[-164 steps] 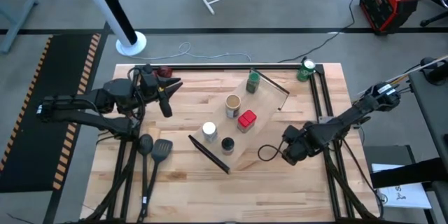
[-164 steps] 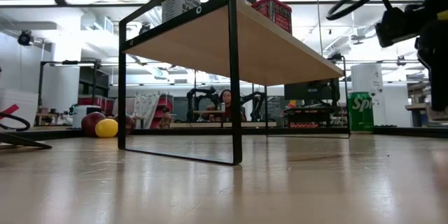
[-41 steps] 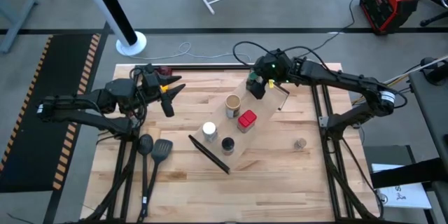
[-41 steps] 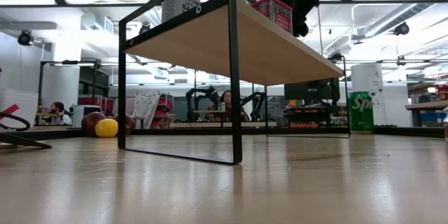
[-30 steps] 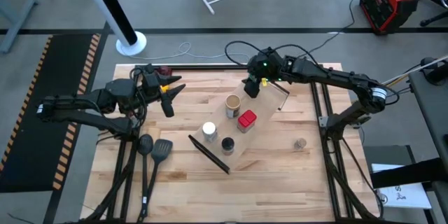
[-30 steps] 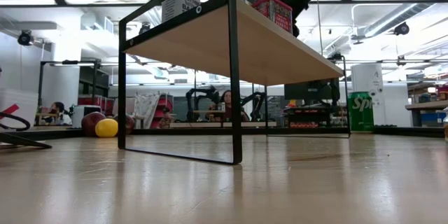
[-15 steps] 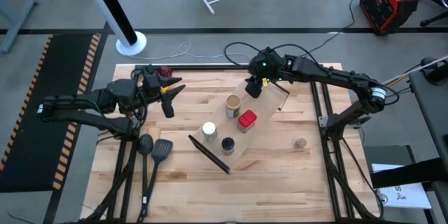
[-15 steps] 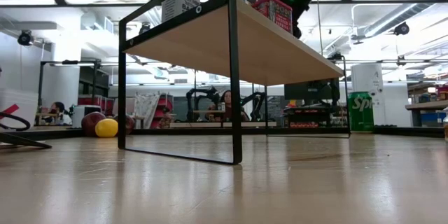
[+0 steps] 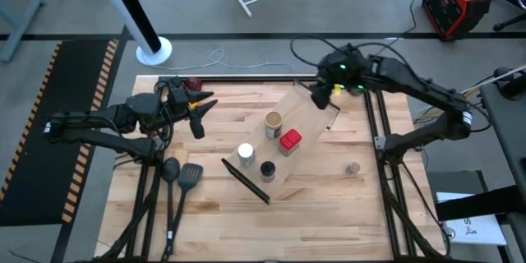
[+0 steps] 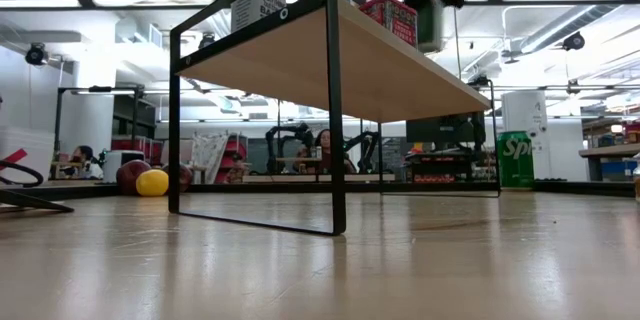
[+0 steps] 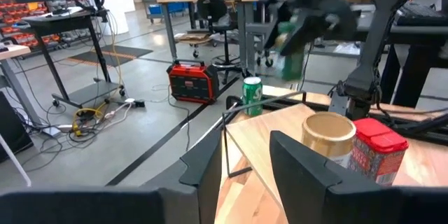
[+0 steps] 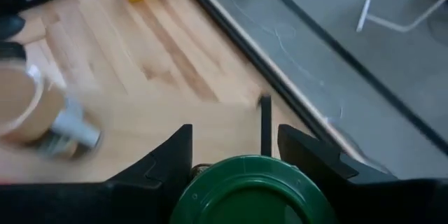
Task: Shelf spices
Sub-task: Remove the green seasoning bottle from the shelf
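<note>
The right claw (image 9: pixel 320 94) is pinching the green-topped jar (image 12: pixel 250 190) and holding it in the air above the far end of the shelf (image 9: pixel 306 136), clear of its top board. On the shelf, the tan-topped jar (image 9: pixel 274 121), red-topped jar (image 9: pixel 289 140), white-topped jar (image 9: pixel 245 153) and black-topped jar (image 9: pixel 267 168) are standing, while the silvery-topped jar (image 9: pixel 352 168) is sitting on the bench (image 9: pixel 214 205) beside the shelf. The left claw (image 9: pixel 200 108) is waiting over the bench's left side with its fingers spread and nothing between them.

Overhead looking straight down; low one level under the shelf (image 10: pixel 400 65); wrist cameras close past own fingers. Shared: tan jar (image 9: pixel 273 121), red jar (image 11: pixel 374 152).
</note>
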`<state>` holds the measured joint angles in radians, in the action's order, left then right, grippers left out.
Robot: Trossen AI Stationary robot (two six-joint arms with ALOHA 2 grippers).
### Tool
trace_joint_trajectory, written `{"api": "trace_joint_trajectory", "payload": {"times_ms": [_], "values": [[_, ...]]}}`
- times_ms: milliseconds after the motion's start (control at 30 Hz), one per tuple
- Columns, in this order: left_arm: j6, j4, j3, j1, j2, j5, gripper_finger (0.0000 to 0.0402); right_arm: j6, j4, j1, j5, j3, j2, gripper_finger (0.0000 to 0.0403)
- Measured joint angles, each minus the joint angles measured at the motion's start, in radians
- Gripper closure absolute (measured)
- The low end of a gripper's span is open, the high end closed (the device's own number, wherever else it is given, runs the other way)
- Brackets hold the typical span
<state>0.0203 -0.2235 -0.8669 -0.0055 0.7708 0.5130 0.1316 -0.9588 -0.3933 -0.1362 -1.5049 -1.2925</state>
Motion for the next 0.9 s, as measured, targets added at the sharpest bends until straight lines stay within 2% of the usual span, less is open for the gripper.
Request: {"api": "trace_joint_trajectory", "payload": {"times_ms": [100,233,567,733,900], "values": [[0.009,-0.01,0.0,0.0,0.0,-0.002,0.0288,0.076,-0.112,0.039,-0.02,0.018,0.061,0.0232],[0.02,-0.016,0.0,0.0,0.0,-0.002,0.0285,0.217,-0.217,0.142,-0.106,0.089,0.141,0.0232],[0.034,-0.016,0.0,0.0,0.0,-0.002,0.0299,0.685,-0.242,0.496,-0.292,0.397,0.331,0.0232],[0.034,-0.017,0.0,0.0,0.0,-0.001,0.0303,0.899,-0.241,0.64,-0.342,0.565,0.356,0.0232],[0.034,-0.016,0.0,0.0,0.0,-0.001,0.0301,1.05,-0.24,0.721,-0.4,0.692,0.337,0.0232]]}}
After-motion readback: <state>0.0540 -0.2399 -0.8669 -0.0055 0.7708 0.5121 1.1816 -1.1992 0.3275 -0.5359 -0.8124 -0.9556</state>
